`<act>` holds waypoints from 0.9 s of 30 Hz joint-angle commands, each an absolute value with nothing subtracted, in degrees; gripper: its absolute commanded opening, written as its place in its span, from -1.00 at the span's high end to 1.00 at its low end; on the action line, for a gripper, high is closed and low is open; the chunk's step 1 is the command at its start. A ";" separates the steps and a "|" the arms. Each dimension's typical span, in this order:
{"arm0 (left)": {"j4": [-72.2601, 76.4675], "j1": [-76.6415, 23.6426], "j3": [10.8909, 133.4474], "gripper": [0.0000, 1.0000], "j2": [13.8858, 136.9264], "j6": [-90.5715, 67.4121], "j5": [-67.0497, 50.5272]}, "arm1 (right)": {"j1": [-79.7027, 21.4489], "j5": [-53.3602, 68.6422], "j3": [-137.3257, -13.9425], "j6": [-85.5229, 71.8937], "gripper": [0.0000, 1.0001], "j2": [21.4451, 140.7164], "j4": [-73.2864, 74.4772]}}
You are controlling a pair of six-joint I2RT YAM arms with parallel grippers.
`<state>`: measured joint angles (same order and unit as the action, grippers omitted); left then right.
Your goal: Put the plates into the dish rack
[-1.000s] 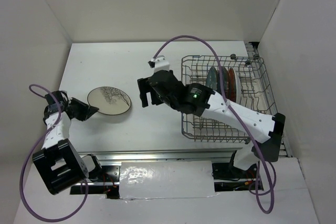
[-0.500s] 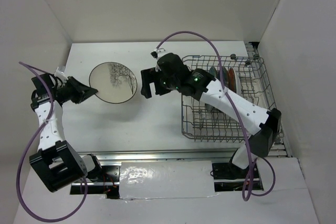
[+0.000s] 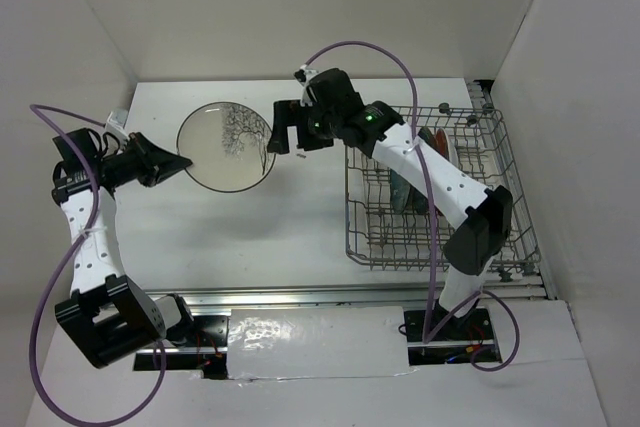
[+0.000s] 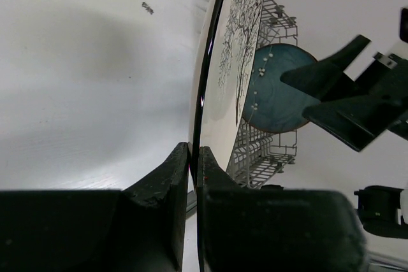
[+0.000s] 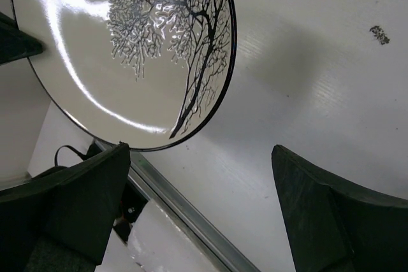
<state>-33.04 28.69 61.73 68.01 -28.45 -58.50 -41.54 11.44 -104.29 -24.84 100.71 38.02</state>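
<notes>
My left gripper (image 3: pixel 178 160) is shut on the left rim of the cream plate (image 3: pixel 228 145) with the dark branch drawing and holds it raised and tilted above the table. In the left wrist view the plate (image 4: pixel 237 42) stands edge-on, its rim pinched between the fingertips (image 4: pixel 193 155). My right gripper (image 3: pixel 283 138) hangs open just right of the plate, touching nothing. In the right wrist view the plate (image 5: pixel 127 49) lies above and left of the wide-apart fingers (image 5: pixel 199 157). The grey wire dish rack (image 3: pixel 500 162) holds a teal plate (image 4: pixel 280 87) and a red plate (image 3: pixel 440 143) upright.
The right arm reaches across the dish rack's left half and hides part of the plates in it. White walls close in the table on the left, back and right. A metal rail (image 3: pixel 300 294) runs along the near table edge.
The left arm has lifted the cream plate off the table, tilted it up and carried it back. The right gripper moved back toward the plate's right edge, jaws slightly wider.
</notes>
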 commanded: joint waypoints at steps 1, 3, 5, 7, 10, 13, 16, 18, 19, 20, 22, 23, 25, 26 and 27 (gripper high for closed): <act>-29.80 28.21 66.27 1.00 64.95 -29.44 -68.73 | -40.70 14.32 -107.75 -25.75 -0.96 102.39 33.49; -29.53 28.04 66.36 1.00 64.51 -29.79 -69.87 | -39.99 15.73 -108.72 -26.28 -0.96 103.97 32.08; -29.62 28.04 66.71 1.00 64.42 -30.49 -70.05 | -39.73 16.34 -110.38 -26.54 -0.96 105.72 31.56; -29.53 27.69 67.06 1.00 64.42 -30.76 -70.66 | -39.64 16.96 -110.30 -26.72 -0.93 106.08 29.11; -29.09 27.25 67.15 1.00 64.25 -30.85 -71.98 | -39.11 21.26 -110.04 -27.59 -0.83 107.31 25.77; -29.44 27.07 67.76 1.00 64.07 -30.32 -72.77 | -38.76 24.87 -110.13 -28.04 -0.67 108.46 24.09; -29.71 26.98 68.11 1.00 63.90 -30.23 -73.12 | -38.41 26.54 -107.67 -28.65 -0.42 107.14 20.85; -29.62 26.90 68.20 1.00 63.81 -30.23 -73.21 | -38.15 27.59 -104.43 -29.61 -0.01 104.96 18.99; -29.79 26.98 68.12 1.00 63.90 -30.15 -73.04 | -38.14 27.51 -101.89 -29.88 0.31 103.90 16.90; -29.79 26.90 67.85 1.00 63.90 -30.23 -72.60 | -37.97 27.07 -100.47 -30.40 0.47 101.54 15.92; -29.10 26.90 67.33 1.00 63.64 -30.85 -72.42 | -37.97 25.32 -97.22 -30.94 0.93 99.33 14.15; -28.57 26.81 66.80 1.00 63.81 -31.11 -72.16 | -37.88 24.88 -96.60 -31.02 1.00 98.27 14.06; -28.65 26.63 67.15 0.75 64.68 -31.12 -71.89 | -37.97 22.60 -95.02 -31.03 1.00 95.37 14.76; -29.78 26.63 67.84 0.40 65.38 -30.94 -72.33 | -37.88 21.80 -94.49 -30.94 1.00 94.40 14.94; -30.23 26.63 68.29 -0.25 66.35 -30.42 -72.86 | -38.05 19.45 -93.44 -30.85 1.00 92.31 15.46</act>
